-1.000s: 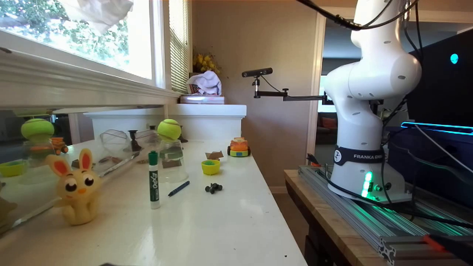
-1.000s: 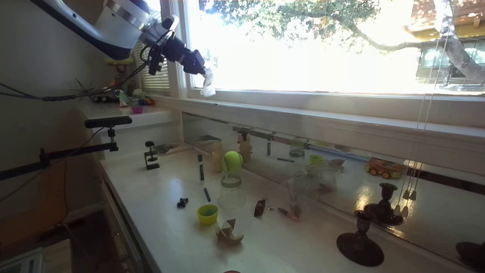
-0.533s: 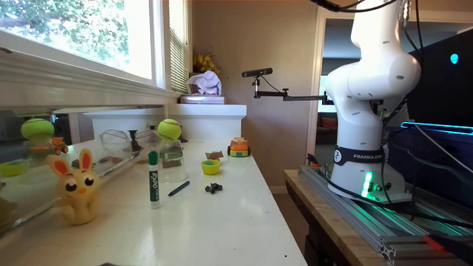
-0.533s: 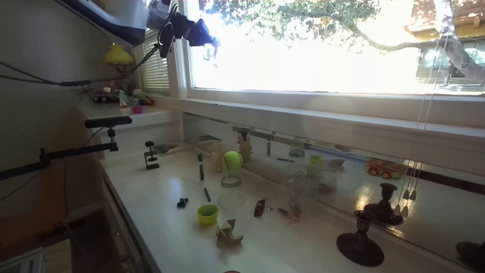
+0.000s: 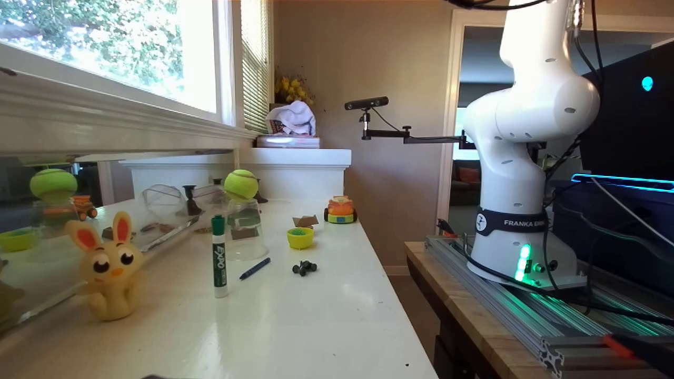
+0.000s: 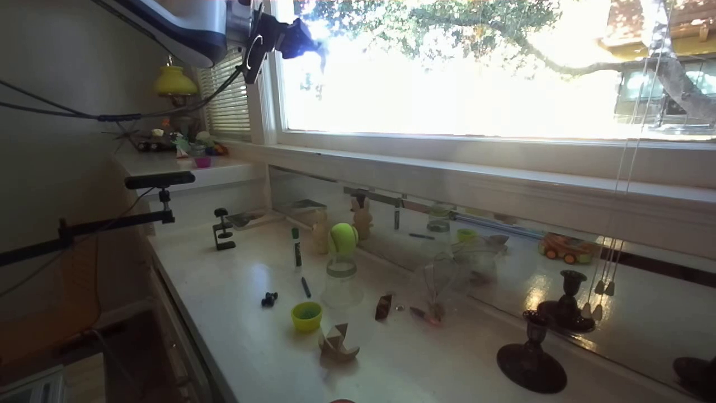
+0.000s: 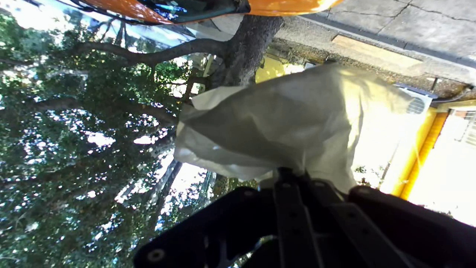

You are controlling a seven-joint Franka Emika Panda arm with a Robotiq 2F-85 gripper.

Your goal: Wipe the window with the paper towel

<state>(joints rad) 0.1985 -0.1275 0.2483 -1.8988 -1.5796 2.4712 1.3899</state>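
"Where do we have the paper towel (image 7: pixel 286 123)?"
"Mid-frame in the wrist view, pinched in our claw (image 7: pixel 299 178); glare leaves us unsure it touches the window (image 6: pixel 475 89)."
"And our risk?"
"If we press hard, it may fold aside and our claw scrape the window."

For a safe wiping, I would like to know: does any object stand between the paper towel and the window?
Nothing visible does. In the wrist view, the end effector grips the paper towel, with only outdoor scenery beyond. In an exterior view, glare hides whether the paper towel touches the window.
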